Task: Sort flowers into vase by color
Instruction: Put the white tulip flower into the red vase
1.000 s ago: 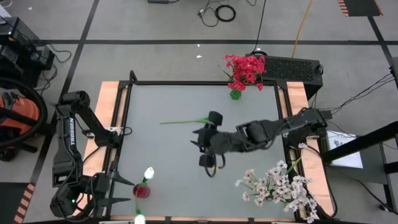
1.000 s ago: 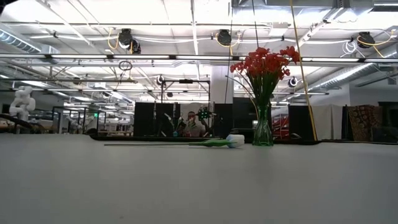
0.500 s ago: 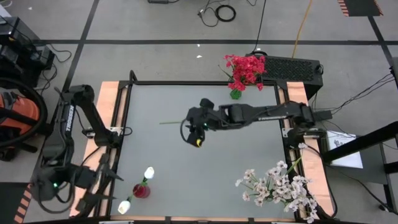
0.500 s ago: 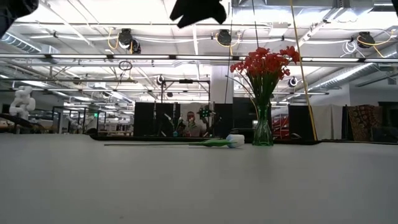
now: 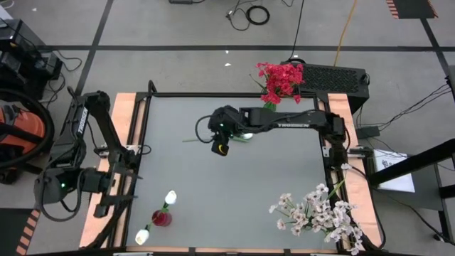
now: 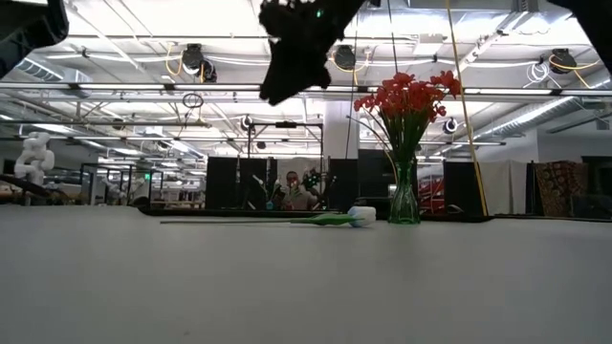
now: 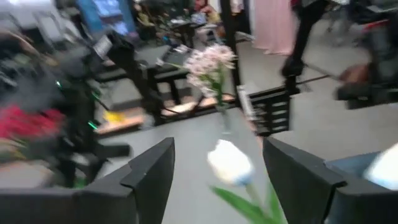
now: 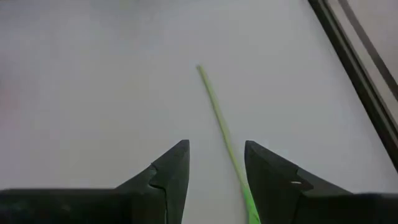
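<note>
Since a second ago the right gripper has swung across the table from its middle toward the loose stem, and the left arm has drawn back to the table's edge.

From above, the right gripper hangs over the middle of the loose flower, whose stem runs on beneath the wrist. Three vases show: the red bunch beyond the gripper, the pale spray well in front of the arm, and a red vase with two white buds just beside the left gripper. One flower lies loose.

At table height, the right gripper hovers well above the flower, which lies flat beside the green glass vase.

Past the left fingers, which stand apart and empty, one white bud sits between them, close.

Past the right fingers, also apart and empty, the stem runs just off the gap, toward one finger. A straight descent risks pinching off-centre, so the thin stem could roll away or slip out.
</note>
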